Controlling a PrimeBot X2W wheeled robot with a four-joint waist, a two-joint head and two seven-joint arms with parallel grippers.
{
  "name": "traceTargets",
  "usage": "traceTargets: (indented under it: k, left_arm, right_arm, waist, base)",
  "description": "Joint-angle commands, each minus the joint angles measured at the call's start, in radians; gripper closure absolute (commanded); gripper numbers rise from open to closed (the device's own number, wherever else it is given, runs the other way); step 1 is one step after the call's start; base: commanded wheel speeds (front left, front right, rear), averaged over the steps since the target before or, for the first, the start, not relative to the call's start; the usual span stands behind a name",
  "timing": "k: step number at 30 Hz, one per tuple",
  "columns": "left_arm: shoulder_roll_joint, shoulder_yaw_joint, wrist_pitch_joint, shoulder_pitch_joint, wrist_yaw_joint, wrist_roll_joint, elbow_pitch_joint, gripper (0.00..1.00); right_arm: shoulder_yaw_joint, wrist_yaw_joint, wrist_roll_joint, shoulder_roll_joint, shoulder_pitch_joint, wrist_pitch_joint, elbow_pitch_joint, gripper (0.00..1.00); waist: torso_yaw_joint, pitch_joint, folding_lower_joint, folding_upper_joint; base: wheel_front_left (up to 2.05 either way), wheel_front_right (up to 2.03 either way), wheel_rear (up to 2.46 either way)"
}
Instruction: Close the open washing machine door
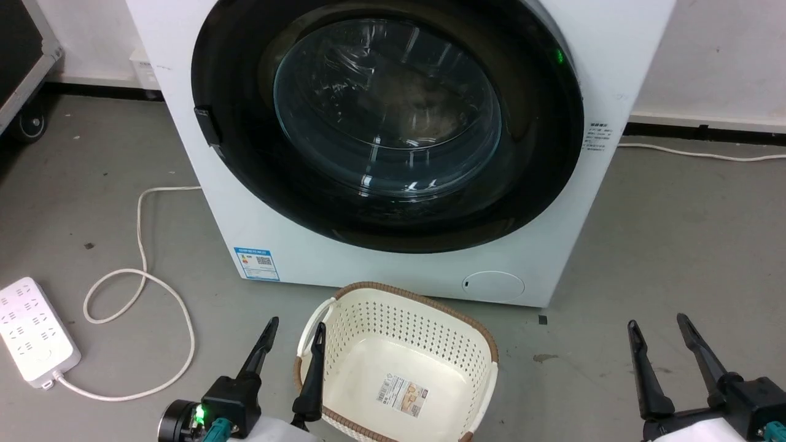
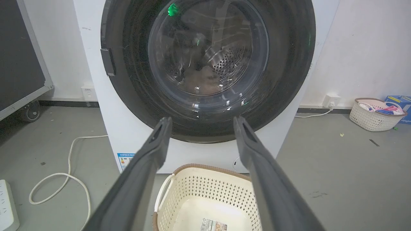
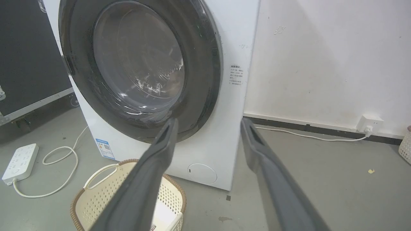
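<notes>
Before the washing machine (image 1: 368, 270), a laundry basket (image 1: 399, 325); power strip (image 1: 34, 331) farther left.

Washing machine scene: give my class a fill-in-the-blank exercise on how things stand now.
1. The washing machine door sits ____ against the front of the washing machine.
2. The left gripper and the right gripper are both ____.
3. The white power strip lies on the robot's ____ side.
Missing words: shut; open; left.
</notes>
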Motion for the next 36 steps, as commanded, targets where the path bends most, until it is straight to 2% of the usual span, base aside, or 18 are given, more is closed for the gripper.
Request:
traceTargets:
  k: [1, 4, 5, 36]
  left_arm:
    - [0.001, -0.001, -0.004, 0.006, 0.001, -0.002, 0.006, 0.0]
    - [0.001, 0.0, -0.004, 0.001, 0.006, -0.002, 0.015, 0.0]
    - [0.0, 0.001, 0.0, 0.0, 0.004, 0.0, 0.014, 1.0]
    - [0.0, 0.04, 0.067, -0.001, 0.019, 0.031, -0.026, 1.0]
  right_arm:
    - [-0.001, -0.001, -0.002, 0.008, 0.012, -0.004, -0.005, 0.0]
    - [0.0, -0.001, 0.002, 0.011, 0.008, -0.004, -0.001, 0.0]
    - [0.001, 0.0, 0.001, 0.007, 0.0, 0.0, 0.001, 1.0]
    - [0.026, 0.0, -0.011, 0.011, -0.015, 0.067, -0.018, 1.0]
  waist:
    - [0.0, 0.004, 0.0001, 0.0]
    - [0.003, 0.009, 0.0001, 0.0]
    - [0.003, 0.009, 0.0001, 0.0]
    - [-0.008, 0.006, 0.0002, 0.0]
  base:
    - [0.0, 0.0, 0.0]
    - [0.0, 0.0, 0.0]
    - [0.0, 0.0, 0.0]
    - [0.0, 0.0, 0.0]
